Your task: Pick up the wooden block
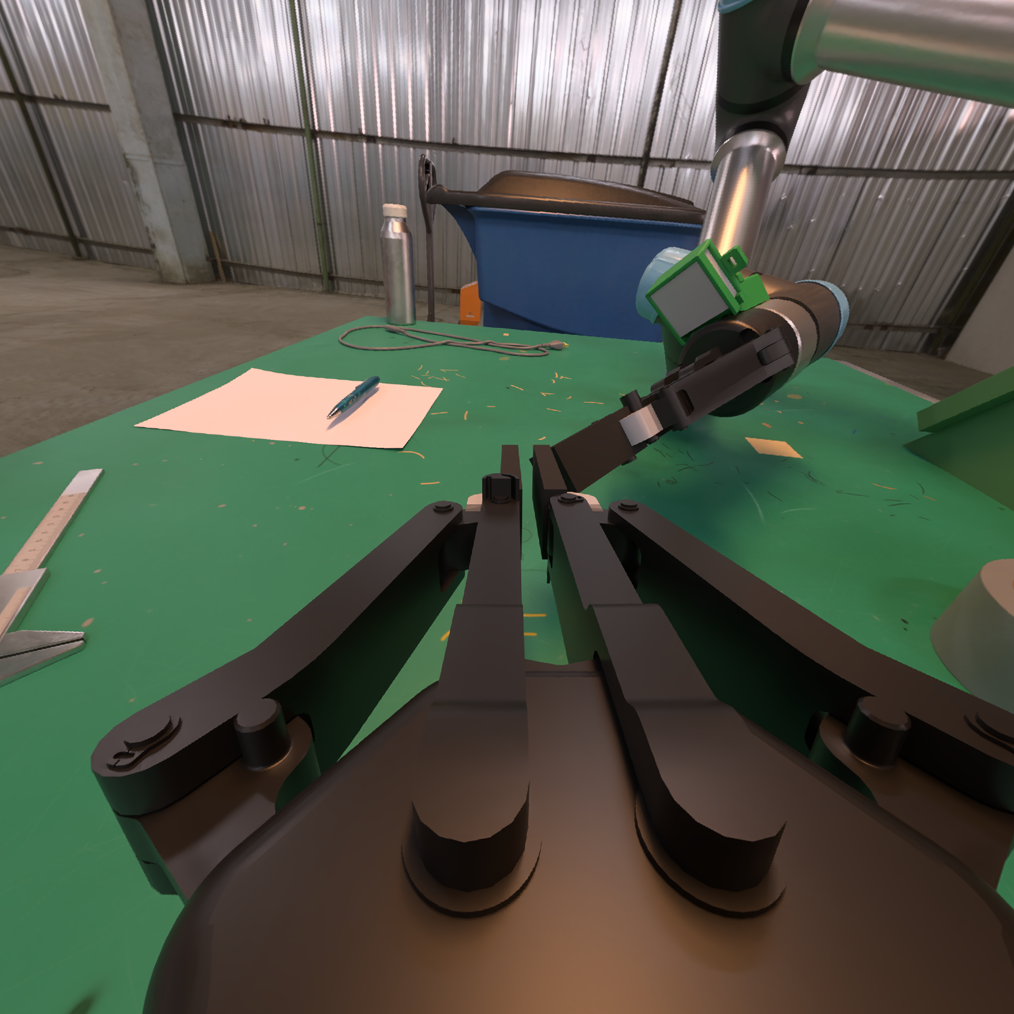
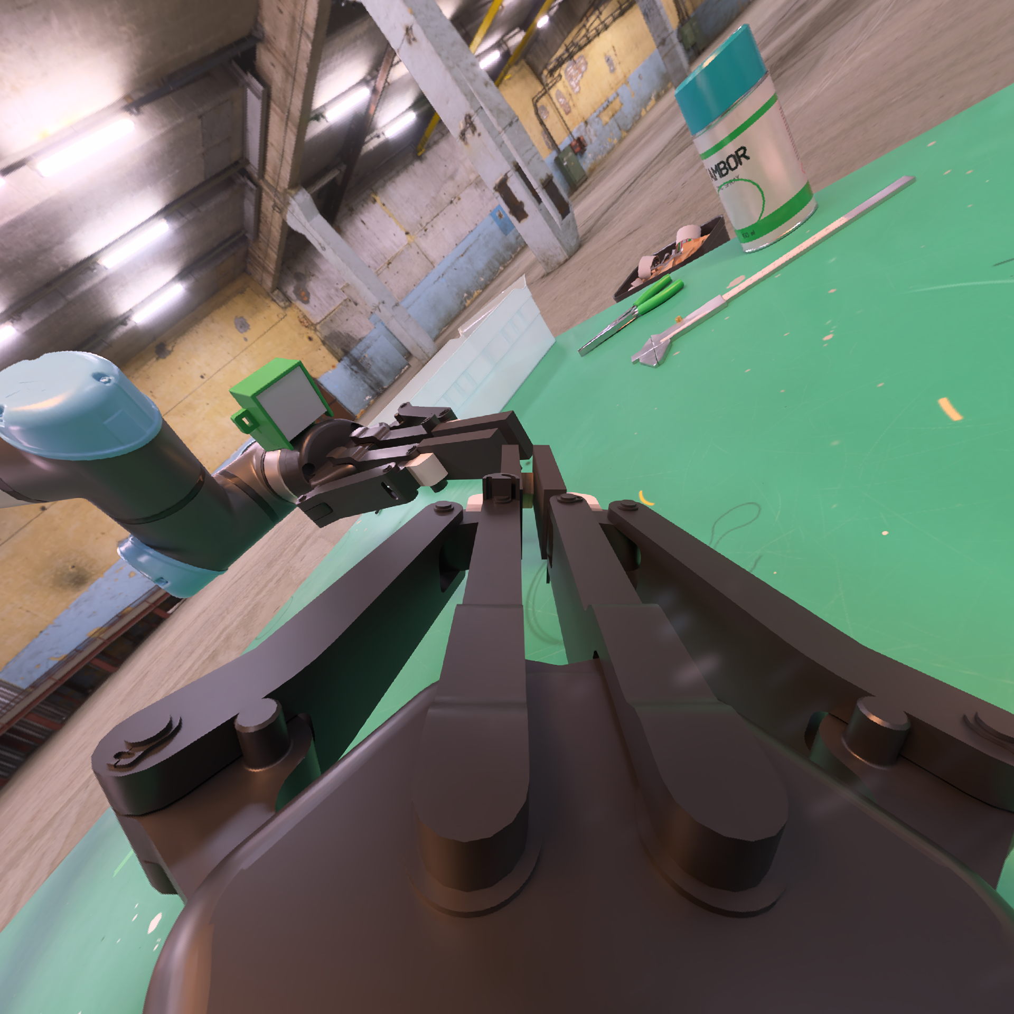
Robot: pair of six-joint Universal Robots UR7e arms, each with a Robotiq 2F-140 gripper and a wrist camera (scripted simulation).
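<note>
Working down by size, you get the green table (image 1: 219, 548) in both views.

- Left wrist view only: a blue bin (image 1: 559, 263) beyond the far edge, a sheet of paper (image 1: 291, 406) with a pen (image 1: 354, 396) lying on it, a metal bottle (image 1: 398, 269) upright at the table's edge, and a grey cable (image 1: 439, 343) looped near it.
- Right wrist view only: a spray can (image 2: 751, 148) standing upright, a dark tray (image 2: 669, 263) of small bits just beside it, and green-handled scissors (image 2: 631, 315) lying flat.
- The steel caliper (image 1: 49, 543) shows in both views.

Left gripper (image 1: 525, 466): jaws pressed nearly together, and only a thin slit of table shows between them. Right gripper (image 2: 525, 466): jaws drawn just as close. The two sets of fingertips meet low over the middle of the table, each reaching in across the other's view.

Hard to make out:
- You see a tan sliver (image 2: 528, 483) in the slit between the right fingers. You cannot tell whether it is the wooden block, or whether it is pinched.
- The left wrist view shows no block there; the left gripper's own finger covers that spot.
- A flat tan patch (image 1: 773, 447) lies on the table near the right arm.
- A grey rounded object (image 1: 976, 620) is cut off by the right edge.
</note>
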